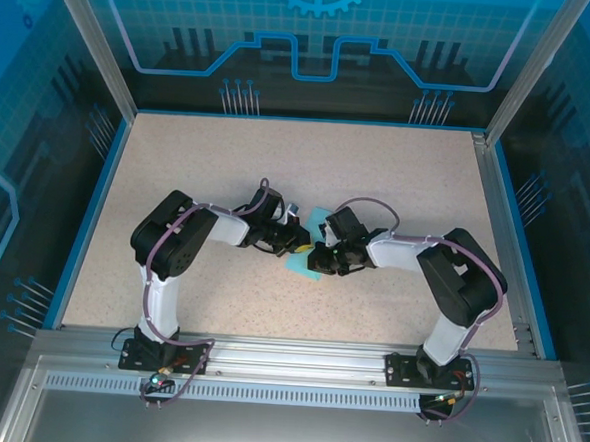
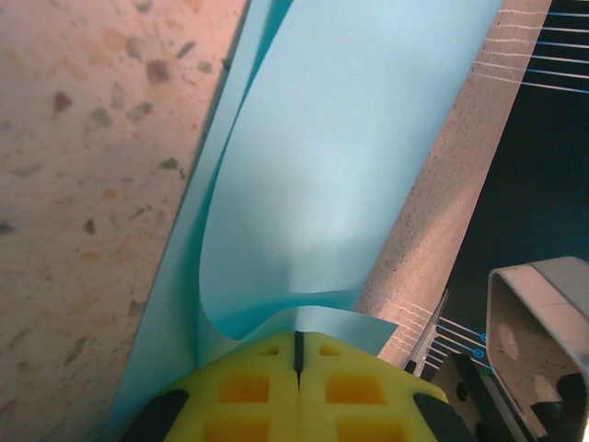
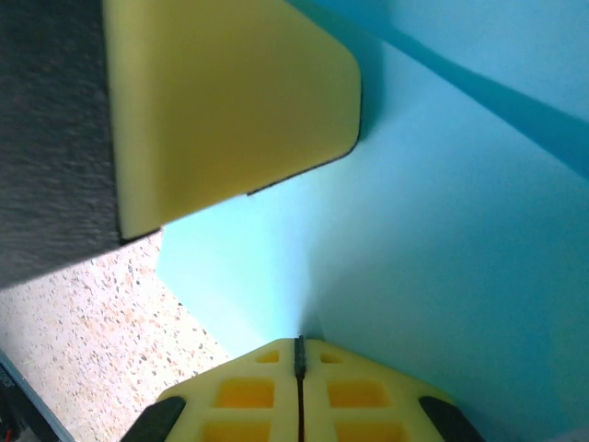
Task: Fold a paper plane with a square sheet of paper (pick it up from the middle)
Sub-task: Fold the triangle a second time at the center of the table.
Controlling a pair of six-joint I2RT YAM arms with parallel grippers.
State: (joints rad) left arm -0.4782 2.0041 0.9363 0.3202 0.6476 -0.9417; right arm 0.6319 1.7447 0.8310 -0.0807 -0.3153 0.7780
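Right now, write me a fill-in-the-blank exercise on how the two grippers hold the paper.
1. The sheet of paper is light ____ in colour.
2. The left gripper has its jaws ____ on the sheet.
3. The right gripper pinches the sheet between fingers coloured ____.
4. The two grippers meet near the ____ of the table.
Missing words: blue; shut; yellow; middle.
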